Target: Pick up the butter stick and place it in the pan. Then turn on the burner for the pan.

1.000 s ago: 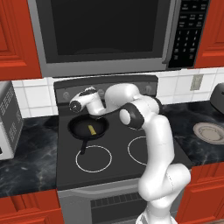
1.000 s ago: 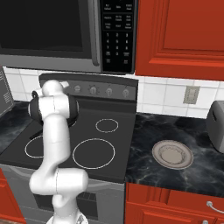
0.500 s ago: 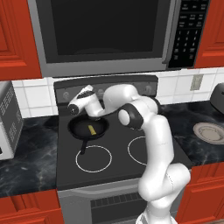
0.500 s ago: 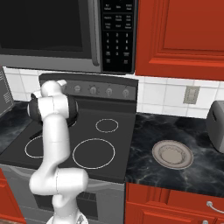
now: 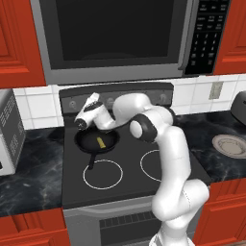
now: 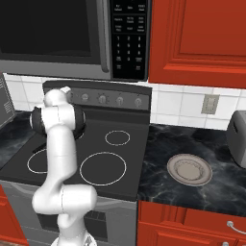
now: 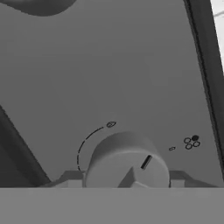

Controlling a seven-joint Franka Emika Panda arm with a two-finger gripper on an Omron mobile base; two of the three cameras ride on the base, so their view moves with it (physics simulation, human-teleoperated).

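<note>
Turning burner knob comes next: rigid, smooth, grip across sides. End effector straddles knob, grip state unclear. Butter stick lies in pan, stovetop rear-left corner.

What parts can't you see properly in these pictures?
- Fingers: in the hand view they barely show, so open or shut is unclear.
- Pan: in the right base view the arm covers it.
- Toaster: cut off by the right base view's edge.
</note>
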